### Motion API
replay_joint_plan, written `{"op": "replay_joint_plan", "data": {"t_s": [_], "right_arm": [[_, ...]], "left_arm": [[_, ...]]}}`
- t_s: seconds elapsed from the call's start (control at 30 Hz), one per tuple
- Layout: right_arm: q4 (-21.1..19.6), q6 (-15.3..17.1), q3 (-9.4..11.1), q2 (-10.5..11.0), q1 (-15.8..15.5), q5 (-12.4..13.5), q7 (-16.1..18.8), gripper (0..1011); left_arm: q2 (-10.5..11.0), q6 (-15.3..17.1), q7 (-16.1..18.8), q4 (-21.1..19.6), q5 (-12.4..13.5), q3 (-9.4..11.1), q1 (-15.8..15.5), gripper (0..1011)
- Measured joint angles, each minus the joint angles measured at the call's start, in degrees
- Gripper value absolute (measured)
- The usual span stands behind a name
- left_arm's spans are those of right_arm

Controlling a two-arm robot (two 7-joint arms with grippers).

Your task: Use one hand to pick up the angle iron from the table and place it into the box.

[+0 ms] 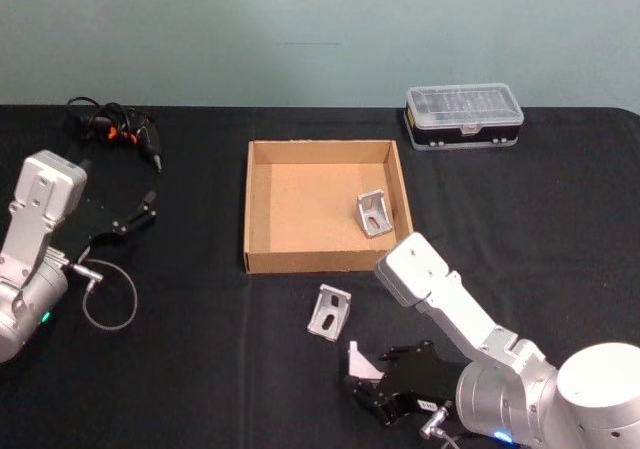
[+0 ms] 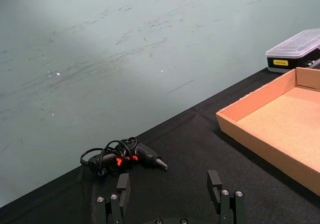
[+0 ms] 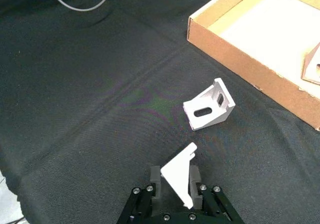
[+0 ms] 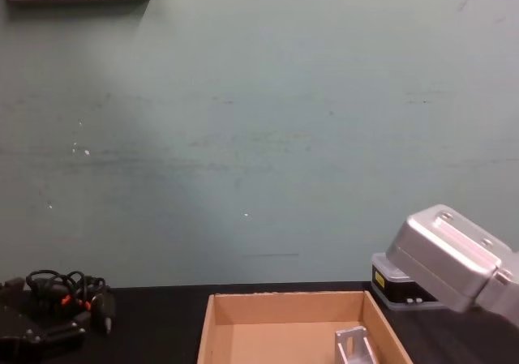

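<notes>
My right gripper (image 1: pixel 362 381) hangs low over the near part of the black table (image 1: pixel 200 369), shut on a white angle iron (image 1: pixel 358 361). The right wrist view shows that piece (image 3: pixel 178 176) pinched between the fingers. A second angle iron (image 1: pixel 330 312) lies on the table just in front of the tan box (image 1: pixel 262 209), and also appears in the right wrist view (image 3: pixel 209 106). A third angle iron (image 1: pixel 372 212) rests inside the box by its right wall. My left gripper (image 1: pixel 138 214) stays open at the far left, holding nothing.
A clear-lidded plastic case (image 1: pixel 464 115) stands behind the box to the right. A tangle of black cables with orange bits (image 1: pixel 115 129) lies at the back left, and a thin wire loop (image 1: pixel 108 294) lies by the left arm.
</notes>
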Motion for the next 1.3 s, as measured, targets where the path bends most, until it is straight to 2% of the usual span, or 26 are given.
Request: {"op": "replay_joint_plan", "data": {"t_s": [0.1,0.57,0.7,0.8,0.87,1.07,1.2,1.23,1.3], "right_arm": [[-0.02,0.00,0.00,0.01,-0.01,0.01,-0.01,305],[-0.07,-0.04,0.10,-0.04,-0.06,0.03,-0.05,305],[-1.43,-0.39,1.78,-0.58,-0.60,0.08,0.02,305],[-3.26,0.00,3.96,-1.45,-0.53,0.98,0.55,305],[-3.74,0.16,4.67,-1.94,-0.08,1.37,0.68,305],[-2.35,0.70,5.80,-4.92,4.35,2.21,0.62,305],[2.44,1.15,5.68,-7.91,9.70,3.09,0.63,305],[2.44,1.15,5.68,-7.91,9.70,3.09,0.63,303],[5.93,0.99,5.05,-9.50,12.96,3.11,0.53,305]], "left_arm": [[0.00,0.00,0.00,0.00,0.00,0.00,0.00,1011],[0.00,0.00,0.00,0.00,0.00,0.00,0.00,1011],[0.00,0.00,0.00,0.00,0.00,0.00,0.00,1011],[0.00,0.00,0.00,0.00,0.00,0.00,0.00,1011],[0.00,0.00,0.00,0.00,0.00,0.00,0.00,1011],[0.00,0.00,0.00,0.00,0.00,0.00,0.00,1011],[0.00,0.00,0.00,0.00,0.00,0.00,0.00,1011],[0.00,0.00,0.00,0.00,0.00,0.00,0.00,1011],[0.00,0.00,0.00,0.00,0.00,0.00,0.00,1011]]}}
